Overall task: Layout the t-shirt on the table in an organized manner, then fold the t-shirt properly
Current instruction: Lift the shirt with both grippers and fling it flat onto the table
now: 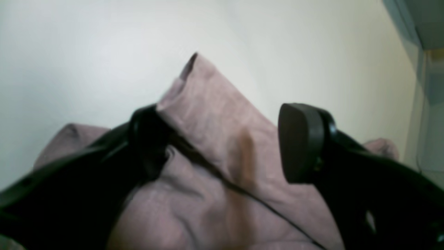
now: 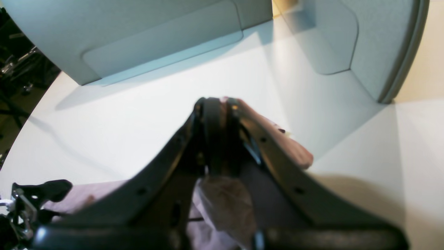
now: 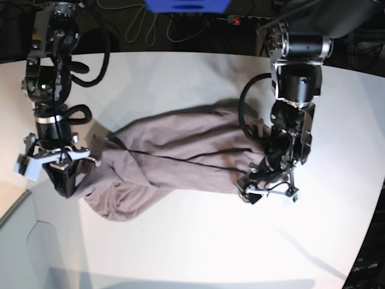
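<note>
1. Left wrist view. Left hand [image 1: 222,142]: fingers spread wide, one dark pad [image 1: 300,142] bare and off the cloth; the other finger lies against a raised fold of the shirt [image 1: 215,114]. Shirt: mauve-brown, bunched between and below the fingers, a peaked fold rising toward the white counter [image 1: 86,52]. Nothing pinched.

2. Right wrist view. Right hand [image 2: 220,104]: fingers pressed together, a sliver of shirt [image 2: 291,146] caught at the tips and more cloth hanging under the hand. Counter [image 2: 121,125] beyond the shirt; grey padded panels [image 2: 156,41] stand at its far edge.

3. Base view. Shirt [image 3: 180,159]: stretched in a long rumpled band across the middle of the counter [image 3: 198,241], creased lengthwise, not flat. Right hand [image 3: 63,174]: at the shirt's end on the picture's left, gripping it. Left hand [image 3: 267,186]: at the shirt's opposite end, on its edge. Cables [image 3: 156,24] and a power strip [image 3: 243,20] beyond the counter's far edge.
</note>
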Controlling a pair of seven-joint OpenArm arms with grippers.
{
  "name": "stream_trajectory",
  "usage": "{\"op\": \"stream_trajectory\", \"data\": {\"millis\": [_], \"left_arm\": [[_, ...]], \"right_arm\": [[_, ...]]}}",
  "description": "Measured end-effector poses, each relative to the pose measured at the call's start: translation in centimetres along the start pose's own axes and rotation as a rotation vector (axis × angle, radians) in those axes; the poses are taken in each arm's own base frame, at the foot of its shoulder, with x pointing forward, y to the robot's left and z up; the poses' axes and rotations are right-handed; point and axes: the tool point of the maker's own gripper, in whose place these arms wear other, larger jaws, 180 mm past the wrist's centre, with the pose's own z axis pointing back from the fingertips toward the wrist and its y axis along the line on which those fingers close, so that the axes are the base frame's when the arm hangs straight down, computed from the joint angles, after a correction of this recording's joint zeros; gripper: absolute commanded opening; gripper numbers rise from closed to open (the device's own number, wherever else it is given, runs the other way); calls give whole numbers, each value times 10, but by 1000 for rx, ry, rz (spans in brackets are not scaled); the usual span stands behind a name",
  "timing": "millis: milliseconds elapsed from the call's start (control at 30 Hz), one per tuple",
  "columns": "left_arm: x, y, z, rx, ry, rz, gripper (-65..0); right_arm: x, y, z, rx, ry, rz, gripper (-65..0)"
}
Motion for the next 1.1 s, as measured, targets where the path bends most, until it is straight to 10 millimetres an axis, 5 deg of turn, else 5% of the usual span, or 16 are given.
{"op": "stream_trajectory", "data": {"millis": [167, 400, 500, 933, 1100], "left_arm": [[4, -1, 1, -3, -9, -3, -196], [12, -8, 2, -23, -31, -4, -517], [12, -8, 2, -21, -30, -4, -593], [18, -13, 2, -32, -35, -6, -650], [66, -36, 27, -100, -166, -58, -650]], "right_arm": [[-1, 0, 1, -1, 2, 0, -650], [-1, 0, 0, 0, 2, 0, -650], [-1, 0, 1, 1, 3, 0, -650], [-1, -1, 1, -2, 2, 1, -650], [0, 0, -1, -1, 1, 0, -650]]}}
